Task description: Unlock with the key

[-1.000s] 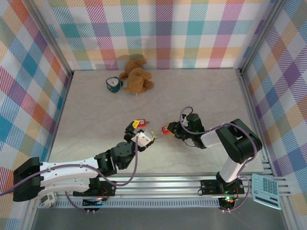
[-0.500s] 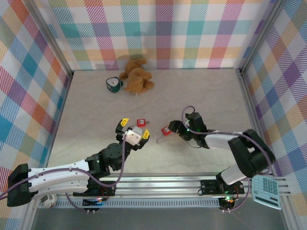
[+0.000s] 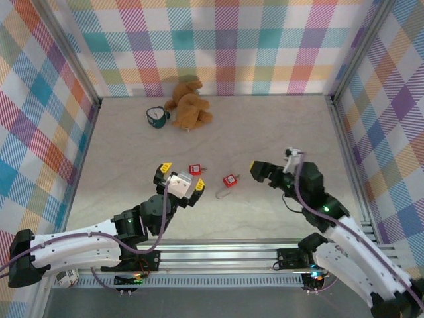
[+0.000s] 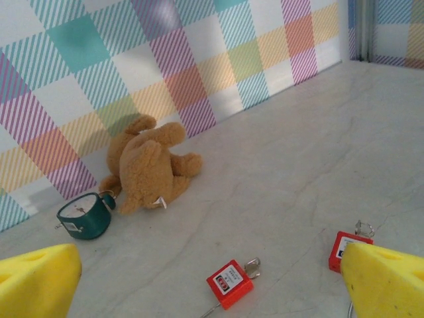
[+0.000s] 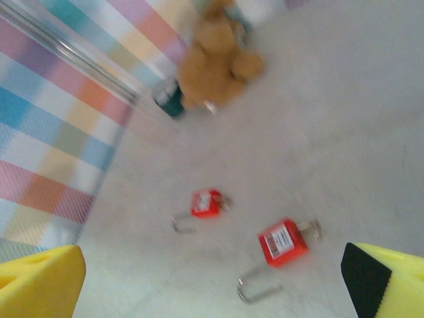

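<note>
Key (image 5: pixel 310 230) juts from the nearer red padlock (image 5: pixel 283 242) on the worktop (image 5: pixel 371 132), ahead and slightly right of our right pincer (image 3: pixel 273 163), lying crosswise to it. Both it and our left pincer (image 3: pixel 182 176) gape wide, empty; we judge the right one nearer.

on the table (image 3: pixel 278 126), one padlock (image 3: pixel 195 169) lies just ahead of my left pincer (image 3: pixel 183 176), and a second padlock (image 3: pixel 230 179) lies to its right, between it and my right pincer (image 3: pixel 273 162). well behind them, near the back wall (image 3: pixel 218 46), a teddy bear (image 3: pixel 189 106) lies with a small clock (image 3: pixel 156 117) just beside it on the left.
</note>
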Motion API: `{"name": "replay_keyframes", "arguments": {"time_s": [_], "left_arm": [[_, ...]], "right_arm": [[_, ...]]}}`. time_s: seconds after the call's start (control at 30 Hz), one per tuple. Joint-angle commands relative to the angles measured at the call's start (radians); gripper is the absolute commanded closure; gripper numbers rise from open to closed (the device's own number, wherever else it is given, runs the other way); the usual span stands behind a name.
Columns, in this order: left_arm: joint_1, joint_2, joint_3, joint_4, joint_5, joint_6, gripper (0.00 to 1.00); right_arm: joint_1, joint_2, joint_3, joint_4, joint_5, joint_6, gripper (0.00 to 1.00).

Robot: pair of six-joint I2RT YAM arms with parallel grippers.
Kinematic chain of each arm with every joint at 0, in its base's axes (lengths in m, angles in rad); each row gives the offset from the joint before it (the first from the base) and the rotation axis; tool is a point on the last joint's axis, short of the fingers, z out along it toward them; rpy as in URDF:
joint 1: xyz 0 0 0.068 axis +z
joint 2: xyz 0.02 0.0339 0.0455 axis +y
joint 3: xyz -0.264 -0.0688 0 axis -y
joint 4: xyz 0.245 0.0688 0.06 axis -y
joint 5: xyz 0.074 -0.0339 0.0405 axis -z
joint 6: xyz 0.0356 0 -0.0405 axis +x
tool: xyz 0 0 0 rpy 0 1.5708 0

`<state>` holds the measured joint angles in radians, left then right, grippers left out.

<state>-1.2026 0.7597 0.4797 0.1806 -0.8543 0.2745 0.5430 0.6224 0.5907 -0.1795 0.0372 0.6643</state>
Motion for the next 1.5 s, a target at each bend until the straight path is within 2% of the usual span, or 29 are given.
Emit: {"name": "replay_keyframes", "arguments": {"time_s": [0.0, 0.1, 0.2, 0.33, 0.43, 0.53, 0.63, 0.77, 0.87, 0.9, 1.0, 1.17, 1.2, 1.27, 1.33, 1.47], "left_arm": [[0.017, 0.006, -0.12, 0.136, 0.018, -0.037, 0.0], [0.044, 0.037, -0.17, 0.259, 0.035, 0.01, 0.0], [0.098, 0.04, -0.17, 0.263, 0.065, 0.066, 0.0], [0.281, 0.041, -0.189, 0.304, 0.173, 0.045, 0.0], [0.454, 0.071, -0.243, 0.403, 0.218, -0.016, 0.0], [0.571, 0.132, -0.3, 0.531, 0.247, -0.019, 0.0], [0.675, 0.219, -0.324, 0.609, 0.312, -0.026, 0.0], [0.832, 0.414, -0.372, 0.829, 0.424, -0.118, 0.0], [0.844, 0.54, -0.364, 0.976, 0.443, -0.118, 0.0], [0.842, 0.559, -0.345, 0.953, 0.446, -0.098, 0.0], [0.862, 0.566, -0.237, 0.745, 0.527, -0.077, 0.0], [0.862, 0.652, -0.162, 0.696, 0.551, -0.011, 0.0], [0.864, 0.672, -0.173, 0.738, 0.545, -0.003, 0.0], [0.864, 0.759, -0.215, 0.936, 0.489, 0.018, 0.0], [0.875, 0.774, -0.249, 1.023, 0.425, -0.032, 0.0], [0.918, 0.834, -0.293, 1.169, 0.419, -0.087, 0.0]], "right_arm": [[0.002, -0.044, -0.04, -0.025, 0.087, -0.147, 0.01], [0.002, -0.031, -0.032, -0.127, 0.287, -0.101, 0.01], [0.002, -0.05, -0.058, -0.092, 0.331, -0.21, 0.01], [0.001, -0.083, -0.131, 0.076, 0.408, -0.413, 0.01], [-0.009, -0.093, -0.211, 0.258, 0.408, -0.586, 0.01], [-0.063, -0.065, -0.256, 0.348, 0.345, -0.648, 0.01], [-0.119, 0.028, -0.286, 0.446, 0.249, -0.65, 0.01], [-0.131, 0.2, -0.261, 0.491, 0.189, -0.752, 0.01], [-0.172, 0.279, -0.275, 0.575, 0.158, -0.925, 0.01], [-0.197, 0.295, -0.28, 0.611, 0.155, -0.919, 0.01], [-0.288, 0.341, -0.285, 0.676, 0.073, -0.87, 0.01], [-0.345, 0.42, -0.275, 0.709, -0.012, -0.836, 0.01], [-0.35, 0.425, -0.276, 0.718, -0.018, -0.83, 0.01], [-0.359, 0.433, -0.284, 0.742, -0.019, -0.816, 0.01], [-0.369, 0.445, -0.294, 0.771, -0.02, -0.799, 0.01], [-0.388, 0.514, -0.309, 0.861, -0.02, -0.804, 0.01]]}}
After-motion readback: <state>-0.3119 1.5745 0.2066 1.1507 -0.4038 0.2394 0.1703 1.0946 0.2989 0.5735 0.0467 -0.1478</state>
